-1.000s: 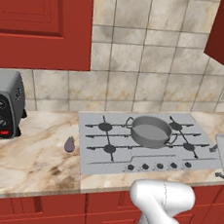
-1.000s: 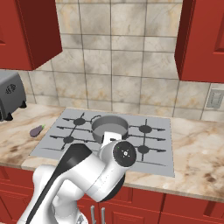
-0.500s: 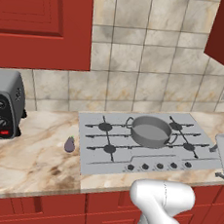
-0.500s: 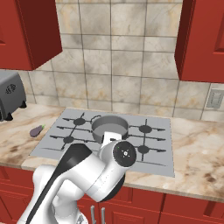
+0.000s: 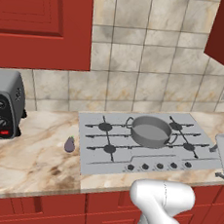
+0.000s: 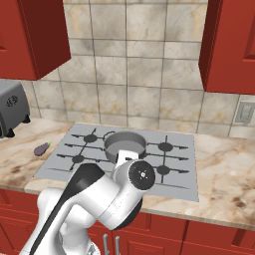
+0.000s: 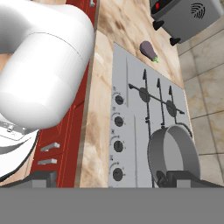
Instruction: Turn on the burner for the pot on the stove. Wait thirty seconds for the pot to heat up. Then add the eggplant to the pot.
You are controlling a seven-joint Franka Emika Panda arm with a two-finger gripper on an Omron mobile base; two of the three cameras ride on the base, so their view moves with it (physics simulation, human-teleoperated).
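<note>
On the marbled beige counter [image 5: 35,162], at far left, stands a boxy grey toaster oven [image 5: 4,103] with dark dials and a red button. To its right lies the eggplant [image 5: 70,144], a small, smooth, dark purple egg shape, just off the stove's left edge. Next comes the stove [image 5: 91,161], a flat, light-grey rectangle carrying black star-shaped grates and a front row of small round dark knobs [image 5: 159,166]. Upon a rear central grate sits the pot [image 5: 151,131], a wide, shallow, round grey metal vessel with small loop handles. Glossy red cabinets and mottled stone tiles frame the scene. At bottom of the hand view, the gripper [image 7: 111,179] has its two dark finger tips spread wide apart, grasping nothing, above the stove's front edge.
</note>
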